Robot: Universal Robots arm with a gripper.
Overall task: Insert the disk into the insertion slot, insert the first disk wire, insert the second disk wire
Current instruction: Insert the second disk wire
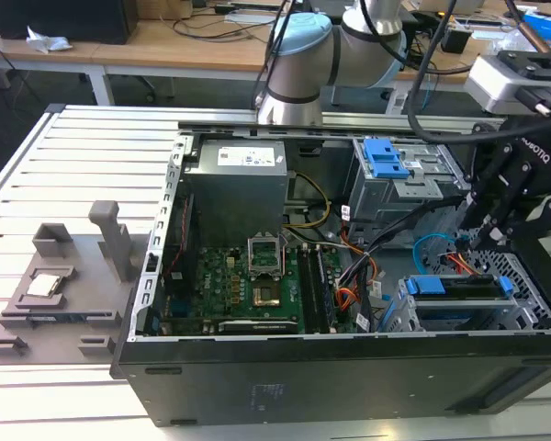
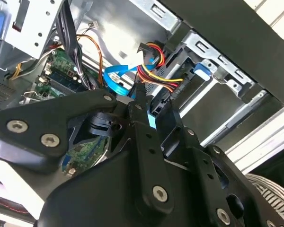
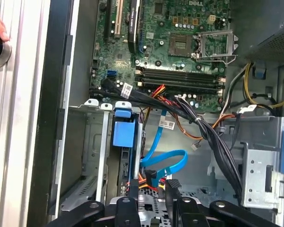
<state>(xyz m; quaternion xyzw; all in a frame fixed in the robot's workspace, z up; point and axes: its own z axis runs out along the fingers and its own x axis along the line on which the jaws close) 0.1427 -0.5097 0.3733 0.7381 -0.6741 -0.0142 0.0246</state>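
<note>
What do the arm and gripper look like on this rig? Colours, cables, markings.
The arm has silver-grey tubes and rounded joints with light blue caps; black cables run alongside it. A white-and-grey box sits near the wrist. The gripper is matt black, flat linkage bars pinned with silver screws, white lettering on its body.
</note>
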